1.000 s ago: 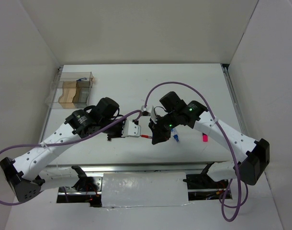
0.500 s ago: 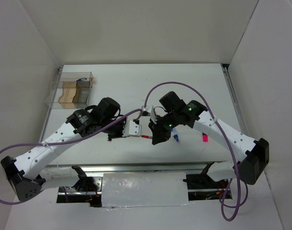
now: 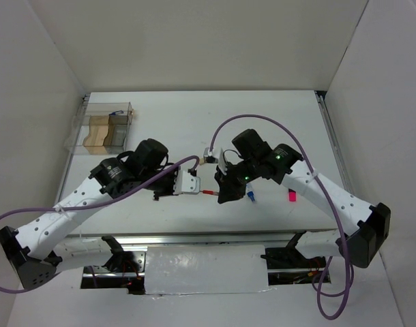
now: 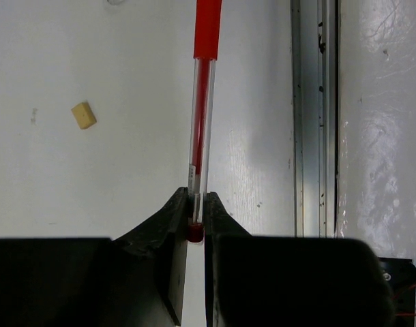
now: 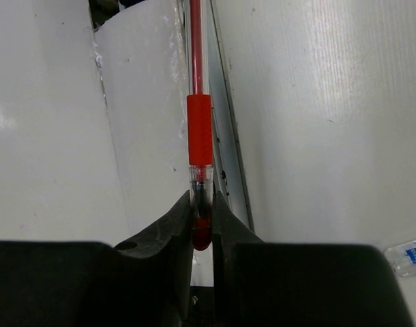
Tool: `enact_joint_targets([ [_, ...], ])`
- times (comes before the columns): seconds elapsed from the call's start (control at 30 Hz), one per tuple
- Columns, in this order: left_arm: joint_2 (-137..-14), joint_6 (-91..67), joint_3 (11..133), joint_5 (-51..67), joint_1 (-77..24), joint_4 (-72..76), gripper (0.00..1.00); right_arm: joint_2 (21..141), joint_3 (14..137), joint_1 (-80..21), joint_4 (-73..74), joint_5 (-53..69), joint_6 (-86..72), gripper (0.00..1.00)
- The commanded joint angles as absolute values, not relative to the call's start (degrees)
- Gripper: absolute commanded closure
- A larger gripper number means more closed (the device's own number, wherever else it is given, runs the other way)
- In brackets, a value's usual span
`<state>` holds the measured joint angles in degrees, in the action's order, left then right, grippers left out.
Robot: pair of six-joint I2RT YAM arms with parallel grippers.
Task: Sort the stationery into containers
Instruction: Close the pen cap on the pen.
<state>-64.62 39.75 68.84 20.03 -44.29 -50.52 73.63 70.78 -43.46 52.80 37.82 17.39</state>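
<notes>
While two grippers point(image 4: 196, 208) point(image 5: 202, 208) clamp, one red pen point(image 4: 202, 116)

2 arms, same build: left arm point(image 3: 41, 228) and right arm point(image 3: 320, 187) have white link shells, black joint housings and black bases. 1 purple cable point(image 3: 259, 117) loops off each. Green LEDs point(image 3: 278, 157) lit on the right arm. Left gripper point(image 4: 196, 204) and right gripper point(image 5: 202, 204): matte black, curved tips.

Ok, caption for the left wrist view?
Left pincer grips one end of the red pen; tan block lies apart on table.
</notes>
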Motion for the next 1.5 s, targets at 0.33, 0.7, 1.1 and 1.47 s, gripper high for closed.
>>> enact_joint_targets([
  [0.33,-63.37,32.0,66.09,31.81,-41.22,-30.24,1.0,69.35,71.54,-40.7,40.43,41.05,16.96,0.97],
  [0.7,-64.07,30.94,66.45,34.01,-37.97,-30.59,1.0,65.57,70.49,-38.23,42.27,39.02,17.31,0.61],
  [1.1,-63.81,33.57,65.57,32.61,-35.78,-33.84,1.0,63.19,70.32,-38.23,47.02,32.97,21.18,0.55],
  [1.47,-63.02,38.41,63.37,30.41,-34.98,-35.86,1.0,62.84,70.14,-38.23,47.11,32.34,23.03,0.58],
])
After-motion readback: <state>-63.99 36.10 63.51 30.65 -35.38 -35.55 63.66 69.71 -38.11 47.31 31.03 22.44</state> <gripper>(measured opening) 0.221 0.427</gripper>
